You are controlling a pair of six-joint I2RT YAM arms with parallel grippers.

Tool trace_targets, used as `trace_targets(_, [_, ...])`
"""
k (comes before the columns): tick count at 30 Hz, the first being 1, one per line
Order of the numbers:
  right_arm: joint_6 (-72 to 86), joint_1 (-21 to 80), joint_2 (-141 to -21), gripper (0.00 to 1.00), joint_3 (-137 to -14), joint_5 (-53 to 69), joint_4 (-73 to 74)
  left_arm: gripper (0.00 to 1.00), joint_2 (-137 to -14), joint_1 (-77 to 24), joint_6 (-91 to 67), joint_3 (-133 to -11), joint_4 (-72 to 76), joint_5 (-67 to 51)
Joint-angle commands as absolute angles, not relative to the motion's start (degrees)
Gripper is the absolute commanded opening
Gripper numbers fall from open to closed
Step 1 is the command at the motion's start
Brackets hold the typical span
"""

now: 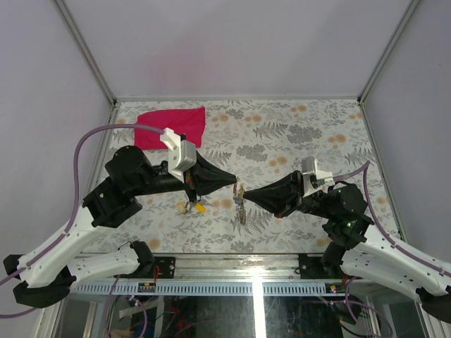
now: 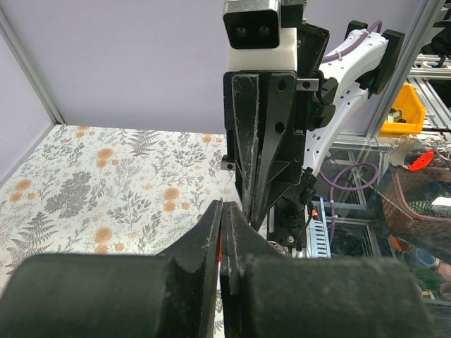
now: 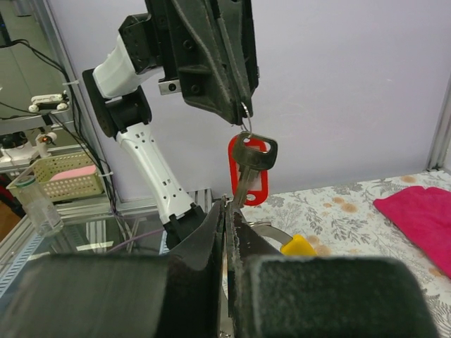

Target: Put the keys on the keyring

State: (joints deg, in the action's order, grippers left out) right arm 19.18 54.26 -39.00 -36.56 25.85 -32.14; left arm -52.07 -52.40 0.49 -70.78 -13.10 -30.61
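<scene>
My left gripper (image 1: pixel 235 180) (image 2: pixel 225 205) is shut on the thin metal keyring (image 3: pixel 244 121), which it holds up above the table. From the ring hang a black-headed key (image 3: pixel 257 155) and a red plastic tag (image 3: pixel 251 198). A red sliver shows between the left fingers in the left wrist view. My right gripper (image 1: pixel 248 196) (image 3: pixel 227 201) faces the left one tip to tip and is shut on nothing. A yellow-headed key (image 1: pixel 199 207) (image 3: pixel 297 246) lies on the table under the left arm.
A red cloth (image 1: pixel 171 127) (image 3: pixel 419 211) lies at the back left of the floral table (image 1: pixel 310 134). Small metal pieces (image 1: pixel 184 208) lie beside the yellow key. Metal frame posts (image 1: pixel 84 49) and walls enclose the table.
</scene>
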Motion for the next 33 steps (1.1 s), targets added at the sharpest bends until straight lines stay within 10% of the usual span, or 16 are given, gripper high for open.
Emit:
trace_targets(1, [21.54, 54.21, -38.65, 0.0, -39.66, 29.48, -39.48, 0.0, -51.42, -52.57, 0.47, -72.59, -10.8, -31.16])
trace_targets(33, [28.96, 54.16, -43.54, 0.0, -38.94, 25.4, -52.79, 0.0, -51.86, -52.57, 0.79, -71.81, -10.43, -38.43])
